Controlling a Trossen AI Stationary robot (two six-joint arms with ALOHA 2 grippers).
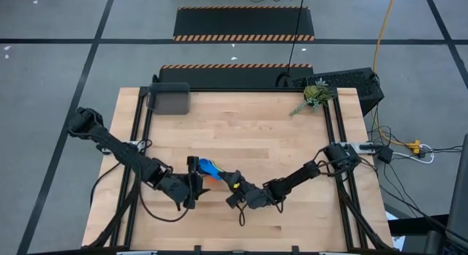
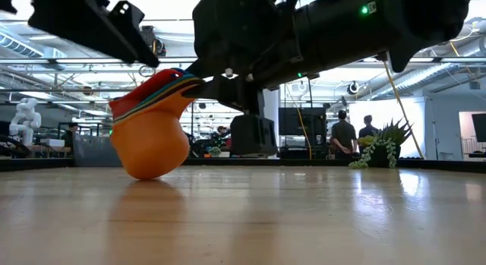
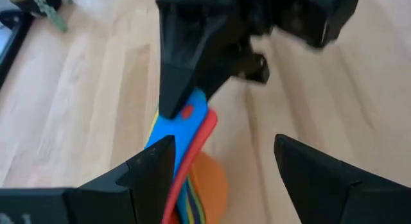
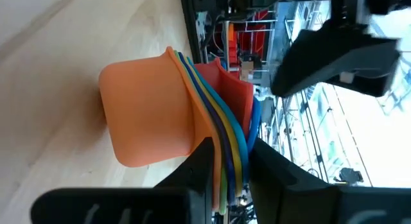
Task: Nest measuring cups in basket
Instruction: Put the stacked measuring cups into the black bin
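The wooden surface [image 1: 241,131] carries everything, and most of it lies bare between the work at its near middle and the dark grey basket [image 1: 169,99] at the far left corner, well apart from the cups. A green plant sprig [image 1: 314,95] sits at the far right corner, out of the way.

The right claw [image 1: 235,183] is clenched on the bundled handles of the nested measuring cups [image 2: 150,128], pinching the flat coloured tabs together so the stack holds as one piece. That grip tips the stack a little: the orange cup [image 4: 149,113], outermost, rests its rounded bottom on the wood, with yellow, blue and red rims layered inside it.

The left claw [image 3: 221,172] hangs released, fingers spread to either side of the stack on the side away from the right claw, touching nothing that I can see. It seems placed to steady the cups or take them over, since the nesting looks done and the carry to the basket remains.
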